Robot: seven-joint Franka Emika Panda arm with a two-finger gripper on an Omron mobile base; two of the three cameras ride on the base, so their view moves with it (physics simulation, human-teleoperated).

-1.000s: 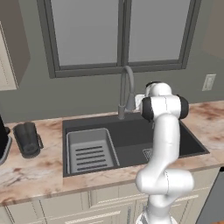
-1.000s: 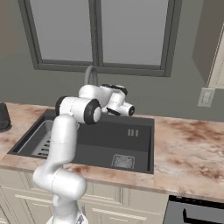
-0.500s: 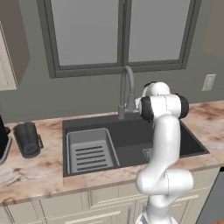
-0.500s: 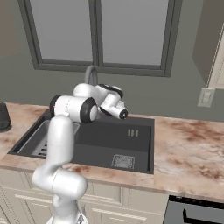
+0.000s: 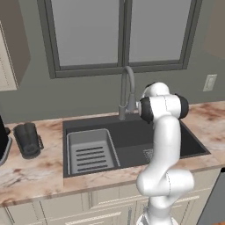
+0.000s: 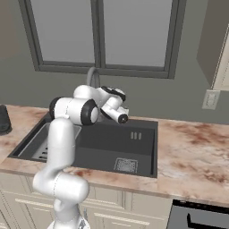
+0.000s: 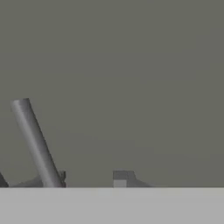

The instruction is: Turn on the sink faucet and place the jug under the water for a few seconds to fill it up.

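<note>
Pincer: the gripper (image 6: 121, 118) sits by the sink faucet (image 5: 127, 90); gape untellable.
Jug: the jug (image 5: 27, 139) stands upright near the worktop's left end, well left of the pincer.

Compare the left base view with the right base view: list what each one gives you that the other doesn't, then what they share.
Left base view: the jug standing on the counter left of the sink, untouched, and the whole slatted rack insert.
Right base view: the gripper close to the faucet, the square drain grate unobstructed, and a dark appliance front at lower right.
Both: the sink, the faucet with no water running, the window and the wall outlet.
</note>
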